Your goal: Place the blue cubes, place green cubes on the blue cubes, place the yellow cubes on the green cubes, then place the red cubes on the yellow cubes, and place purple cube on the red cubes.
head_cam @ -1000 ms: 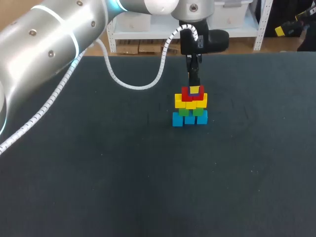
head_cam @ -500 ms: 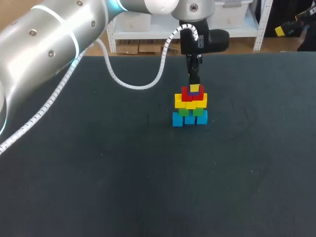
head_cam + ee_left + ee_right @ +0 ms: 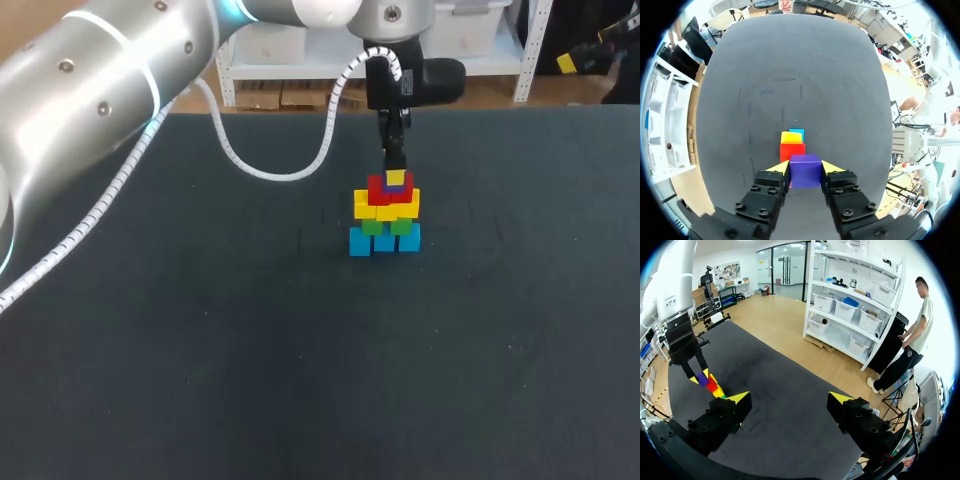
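Your left gripper (image 3: 805, 168) is grasping the purple cube (image 3: 805, 172) between its yellow tips; over the last second it is barely shifting, so only the release seems to be remaining; the cube is resting on, or just above, the red cubes (image 3: 792, 150), topping neat yellow cubes (image 3: 386, 208), green cubes (image 3: 373, 227) and blue cubes (image 3: 360, 242), toward the table's (image 3: 200, 350) far side, right of centre.

No text, label, number or sign can be read on the purple cube (image 3: 805, 170), the stacked cubes (image 3: 385, 218) or the table (image 3: 200, 350).
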Robot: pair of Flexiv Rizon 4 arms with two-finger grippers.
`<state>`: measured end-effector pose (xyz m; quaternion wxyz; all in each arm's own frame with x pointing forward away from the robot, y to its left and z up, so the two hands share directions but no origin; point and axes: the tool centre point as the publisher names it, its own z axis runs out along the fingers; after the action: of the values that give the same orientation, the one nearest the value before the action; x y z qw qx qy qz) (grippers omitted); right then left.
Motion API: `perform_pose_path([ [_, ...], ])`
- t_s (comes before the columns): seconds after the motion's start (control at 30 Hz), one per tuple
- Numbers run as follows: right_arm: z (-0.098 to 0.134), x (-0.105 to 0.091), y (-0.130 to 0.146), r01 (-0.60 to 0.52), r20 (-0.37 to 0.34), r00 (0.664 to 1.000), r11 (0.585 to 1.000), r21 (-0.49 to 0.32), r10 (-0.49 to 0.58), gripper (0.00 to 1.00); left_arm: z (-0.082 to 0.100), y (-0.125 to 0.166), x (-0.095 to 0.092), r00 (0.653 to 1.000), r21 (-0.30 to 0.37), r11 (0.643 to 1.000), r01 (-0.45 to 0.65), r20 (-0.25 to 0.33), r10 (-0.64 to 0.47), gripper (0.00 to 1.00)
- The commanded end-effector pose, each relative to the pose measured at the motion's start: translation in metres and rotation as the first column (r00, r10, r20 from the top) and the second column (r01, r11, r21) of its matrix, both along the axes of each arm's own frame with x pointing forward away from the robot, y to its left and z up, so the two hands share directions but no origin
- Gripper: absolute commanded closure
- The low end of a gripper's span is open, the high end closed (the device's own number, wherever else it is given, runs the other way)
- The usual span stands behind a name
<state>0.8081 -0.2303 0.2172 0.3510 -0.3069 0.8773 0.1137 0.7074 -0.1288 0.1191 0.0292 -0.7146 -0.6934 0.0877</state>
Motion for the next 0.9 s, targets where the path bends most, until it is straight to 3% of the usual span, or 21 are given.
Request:
perform_pose_path([
  [0.03, 0.0, -0.0006, -0.0005, -0.001, 0.001, 1.0, 1.0, 0.001, 0.001, 0.0, 0.0011, -0.0012, 0.006, 1.0, 0.003, 1.0, 0.004, -0.012, -0.004, 0.73],
  [0.37, 0.0, -0.0006, -0.0005, -0.001, 0.001, 1.0, 1.0, 0.001, 0.001, 0.0, -0.0001, -0.0017, 0.0079, 1.0, 0.009, 1.0, 0.0, -0.014, 0.001, 0.7],
  [0.4, 0.0, -0.0006, -0.0005, -0.001, 0.001, 1.0, 1.0, 0.001, 0.001, 0.0, -0.0005, -0.0018, 0.0079, 1.0, 0.011, 1.0, 0.0, -0.014, 0.0, 0.67],
  [0.43, 0.0, -0.0006, -0.0005, -0.001, 0.001, 1.0, 1.0, 0.001, 0.001, 0.0, -0.0005, -0.0018, 0.0079, 1.0, 0.011, 1.0, 0.0, -0.015, 0.0, 0.56],
  [0.5, 0.0, -0.0006, -0.0005, -0.001, 0.001, 1.0, 1.0, 0.001, 0.001, 0.0, -0.001, -0.0018, 0.0078, 1.0, 0.012, 1.0, 0.0, -0.016, 0.001, 0.53],
  [0.57, 0.0, -0.0006, -0.0005, -0.001, 0.001, 1.0, 1.0, 0.001, 0.001, 0.0, -0.0013, -0.0018, 0.0078, 1.0, 0.013, 1.0, -0.002, -0.016, 0.002, 0.36],
  [0.6, 0.0, -0.0006, -0.0005, -0.001, 0.001, 1.0, 1.0, 0.001, 0.001, 0.0, -0.0015, -0.0017, 0.0078, 1.0, 0.013, 1.0, -0.002, -0.017, 0.003, 0.2],
  [0.67, 0.0, -0.0006, -0.0005, -0.001, 0.001, 1.0, 1.0, 0.001, 0.001, 0.0, -0.0018, -0.0015, 0.0077, 1.0, 0.012, 1.0, -0.003, -0.018, 0.003, 0.08],
  [0.73, 0.0, -0.0006, -0.0005, -0.001, 0.001, 1.0, 1.0, 0.001, 0.001, 0.0, -0.0019, -0.0012, 0.0076, 1.0, 0.012, 1.0, -0.004, -0.018, 0.005, 0.02],
  [0.9, 0.0, -0.0006, -0.0005, -0.001, 0.001, 1.0, 1.0, 0.001, 0.001, 0.0, -0.0009, 0.0001, 0.0076, 1.0, 0.008, 1.0, -0.009, -0.015, 0.009, 0.0],
])
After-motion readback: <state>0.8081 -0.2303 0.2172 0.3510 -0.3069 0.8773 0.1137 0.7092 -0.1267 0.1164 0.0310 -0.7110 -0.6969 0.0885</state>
